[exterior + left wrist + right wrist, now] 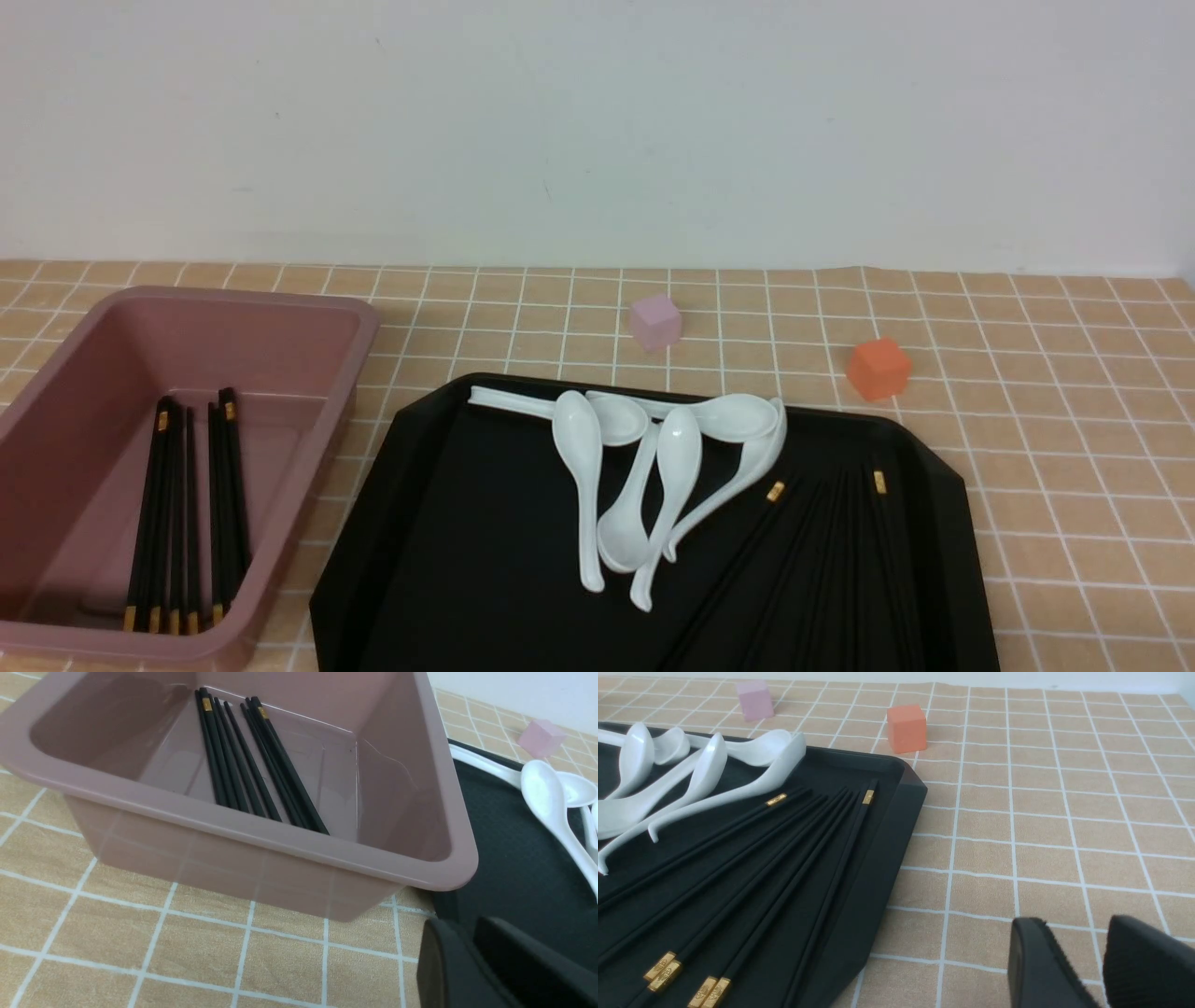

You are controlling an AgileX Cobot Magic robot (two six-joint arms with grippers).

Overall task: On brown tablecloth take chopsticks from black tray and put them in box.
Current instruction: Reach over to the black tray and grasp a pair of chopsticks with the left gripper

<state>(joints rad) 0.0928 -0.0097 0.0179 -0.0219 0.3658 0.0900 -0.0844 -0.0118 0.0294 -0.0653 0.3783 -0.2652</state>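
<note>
Several chopsticks (pixel 775 896) lay fanned just beside the right gripper's (pixel 1078 933) spread, empty fingers; lifting 1 outer stick looked wisest; left gripper (pixel 467 926) seemed slightly open, empty

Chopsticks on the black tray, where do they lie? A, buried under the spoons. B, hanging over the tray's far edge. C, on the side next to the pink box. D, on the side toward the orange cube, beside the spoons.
D: in the front view the chopsticks fan out over the right part of the tray, the orange cube's side, next to the white spoons.
</note>
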